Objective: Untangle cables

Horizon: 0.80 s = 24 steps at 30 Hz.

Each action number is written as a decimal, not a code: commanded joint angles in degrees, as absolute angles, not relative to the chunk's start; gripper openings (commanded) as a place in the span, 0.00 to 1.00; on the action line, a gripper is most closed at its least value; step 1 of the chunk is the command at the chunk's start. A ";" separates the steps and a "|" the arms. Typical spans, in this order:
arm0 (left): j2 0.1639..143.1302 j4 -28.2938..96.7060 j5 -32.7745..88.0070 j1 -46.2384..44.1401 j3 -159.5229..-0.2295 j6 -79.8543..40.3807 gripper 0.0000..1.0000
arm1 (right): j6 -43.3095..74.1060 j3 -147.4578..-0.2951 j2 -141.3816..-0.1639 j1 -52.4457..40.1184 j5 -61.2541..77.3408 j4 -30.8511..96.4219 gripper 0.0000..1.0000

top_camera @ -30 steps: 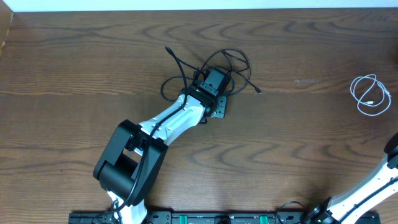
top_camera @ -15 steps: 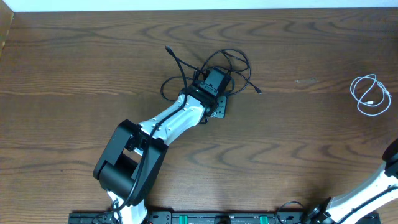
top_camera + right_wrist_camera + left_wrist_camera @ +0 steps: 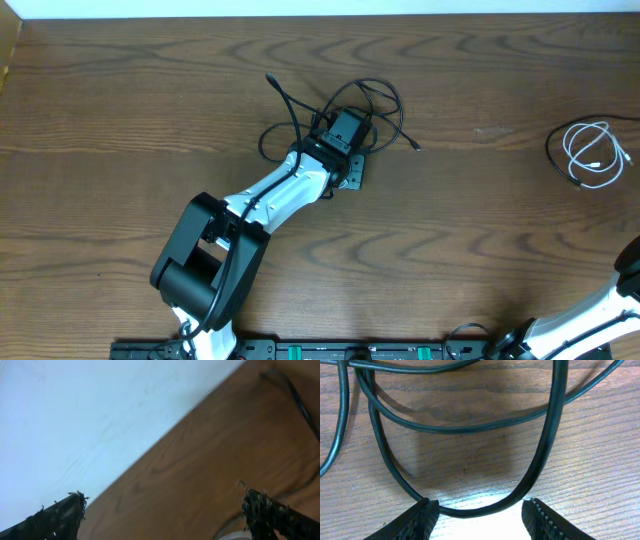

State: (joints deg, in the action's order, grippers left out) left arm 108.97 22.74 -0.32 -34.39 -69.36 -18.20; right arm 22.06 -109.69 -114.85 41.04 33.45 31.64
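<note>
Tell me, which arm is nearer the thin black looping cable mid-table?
Left. Its end effector sits over the thin black looping cable, a loop between its fingers; the right arm is far off at the right edge of the table.

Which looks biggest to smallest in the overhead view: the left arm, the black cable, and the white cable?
1. left arm: it looks clearly the largest, reaching from the near edge to mid-table.
2. black cable: loose loops spread around the arm's tip, partly hidden under it.
3. white cable: a small tight coil by the right edge.
</note>
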 commanded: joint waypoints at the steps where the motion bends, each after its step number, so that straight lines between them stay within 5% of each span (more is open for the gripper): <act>1: 108.49 23.09 -0.45 -34.46 -70.26 -18.00 0.59 | 19.09 -109.82 -113.67 39.00 35.53 36.05 0.99; 10: 102.24 23.99 -0.43 -34.20 -70.65 -13.34 0.59 | 7.53 -109.82 -113.67 29.26 35.51 49.87 0.98; 24: 79.53 32.82 -0.45 -31.64 -70.65 -13.89 0.72 | 8.29 -109.80 -113.95 7.68 25.39 52.12 0.98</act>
State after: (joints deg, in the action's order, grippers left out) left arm 81.95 30.85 -0.30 -33.52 -69.36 -14.09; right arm 8.05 -109.67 -114.85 12.03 30.37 51.92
